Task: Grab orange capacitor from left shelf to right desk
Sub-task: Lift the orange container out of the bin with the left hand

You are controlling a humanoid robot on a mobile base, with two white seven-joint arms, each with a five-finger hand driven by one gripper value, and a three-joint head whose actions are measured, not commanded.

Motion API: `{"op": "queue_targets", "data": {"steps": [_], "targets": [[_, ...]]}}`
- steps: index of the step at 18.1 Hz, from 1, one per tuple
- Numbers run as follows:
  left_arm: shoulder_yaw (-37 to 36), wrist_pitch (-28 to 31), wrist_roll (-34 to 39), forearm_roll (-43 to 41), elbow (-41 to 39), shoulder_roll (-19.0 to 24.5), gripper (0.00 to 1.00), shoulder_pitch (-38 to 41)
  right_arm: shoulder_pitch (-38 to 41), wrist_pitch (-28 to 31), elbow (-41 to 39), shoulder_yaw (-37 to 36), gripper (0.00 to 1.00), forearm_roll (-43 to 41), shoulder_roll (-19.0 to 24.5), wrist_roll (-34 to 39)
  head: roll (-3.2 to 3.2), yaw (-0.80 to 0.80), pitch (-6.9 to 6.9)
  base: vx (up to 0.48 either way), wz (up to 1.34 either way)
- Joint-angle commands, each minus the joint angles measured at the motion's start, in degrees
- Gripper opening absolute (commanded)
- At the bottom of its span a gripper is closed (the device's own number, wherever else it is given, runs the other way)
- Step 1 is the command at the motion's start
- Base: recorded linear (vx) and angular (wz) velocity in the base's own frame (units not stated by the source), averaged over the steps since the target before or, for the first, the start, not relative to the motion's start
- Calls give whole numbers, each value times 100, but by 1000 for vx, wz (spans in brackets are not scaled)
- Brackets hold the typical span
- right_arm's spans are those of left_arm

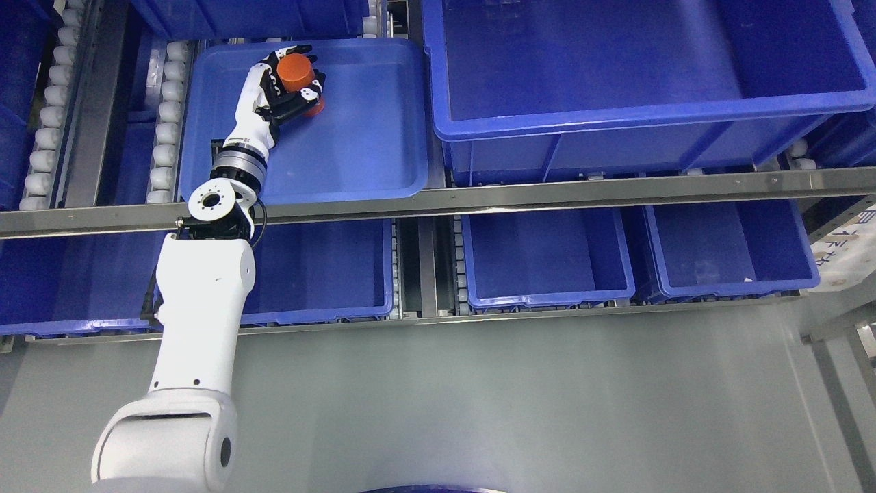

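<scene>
An orange cylindrical capacitor [297, 72] sits in my left hand [295, 81], over the far part of a shallow blue tray [369, 137] on the upper shelf. The black and white fingers [311, 90] curl around the cylinder's sides, and its round orange top faces the camera. A little orange shows below the fingers near the tray floor. My left arm reaches up from the lower left across the shelf's metal rail. My right arm is out of view.
A large deep blue bin [643, 103] stands to the right of the tray. Lower blue bins [547, 263] sit under the metal rail [479, 198]. White rollers [164, 130] line the tray's left side. A grey frame [842, 329] shows at the right edge.
</scene>
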Motion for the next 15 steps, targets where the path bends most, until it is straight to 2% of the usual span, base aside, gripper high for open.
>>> {"op": "queue_targets", "data": {"steps": [1, 2, 3, 8, 15], "targets": [[157, -121, -30, 11, 21, 136, 14, 10, 18, -3, -100, -97, 100, 18, -100, 1, 0, 0, 0, 0, 0], [228, -287, -30, 2, 21, 128, 5, 19, 18, -3, -100, -97, 100, 18, -100, 1, 0, 0, 0, 0, 0], [263, -419, -30, 2, 21, 136, 0, 19, 18, -3, -100, -97, 100, 18, -100, 1, 0, 0, 0, 0, 0], [474, -473, -39, 37, -215, 128, 0, 45, 17, -3, -100, -97, 100, 18, -100, 1, 0, 0, 0, 0, 0], [571, -210, -188, 441, -1892, 61, 0, 334, 9, -3, -100, -97, 100, 18, -100, 1, 0, 0, 0, 0, 0]]}}
